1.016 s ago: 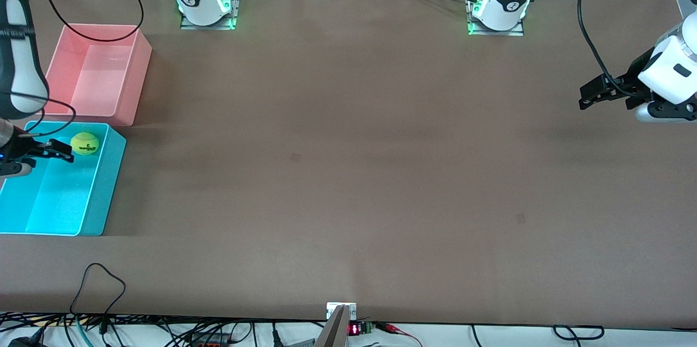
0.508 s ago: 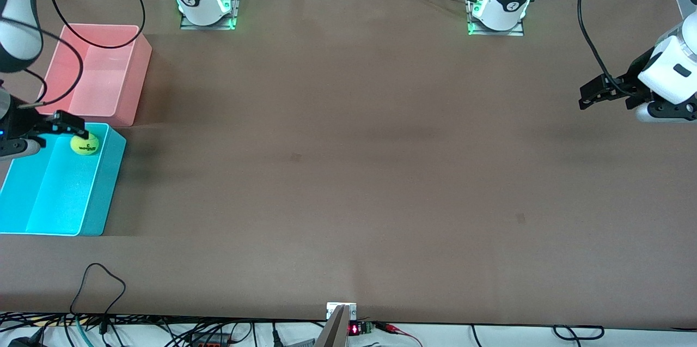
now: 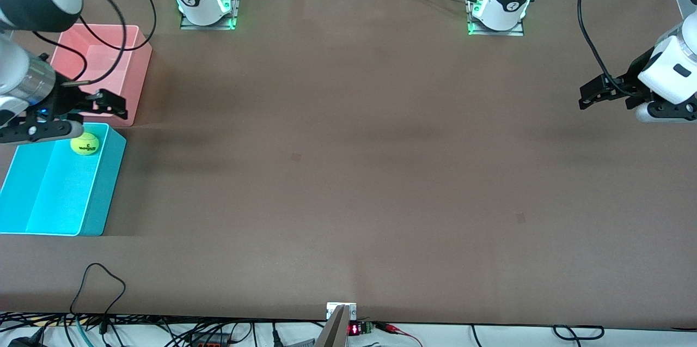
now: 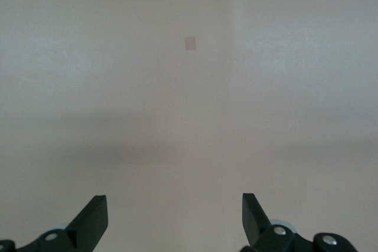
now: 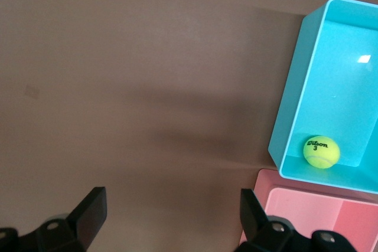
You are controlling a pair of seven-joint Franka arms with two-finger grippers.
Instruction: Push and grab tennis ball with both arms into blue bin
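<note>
The yellow-green tennis ball (image 3: 85,144) lies inside the blue bin (image 3: 103,202), in its corner nearest the pink tub. It also shows in the right wrist view (image 5: 321,151), inside the blue bin (image 5: 292,116). My right gripper (image 3: 111,104) is open and empty, raised over the pink tub's edge just above the bin. In the right wrist view its fingers (image 5: 171,219) spread over bare table and the pink tub. My left gripper (image 3: 591,93) is open and empty, held up over the table at the left arm's end, and waits. Its wrist view shows its gripper (image 4: 174,219) over bare table only.
A pink-red tub (image 3: 133,72) stands beside the blue bin, farther from the front camera; it shows in the right wrist view (image 5: 307,213). Both arm bases (image 3: 204,1) (image 3: 498,6) sit along the table's top edge. Cables lie along the table's near edge (image 3: 98,281).
My right gripper has risen out of the blue bin and moved toward the pink tub, leaving the ball in the bin. The left arm has not moved.
</note>
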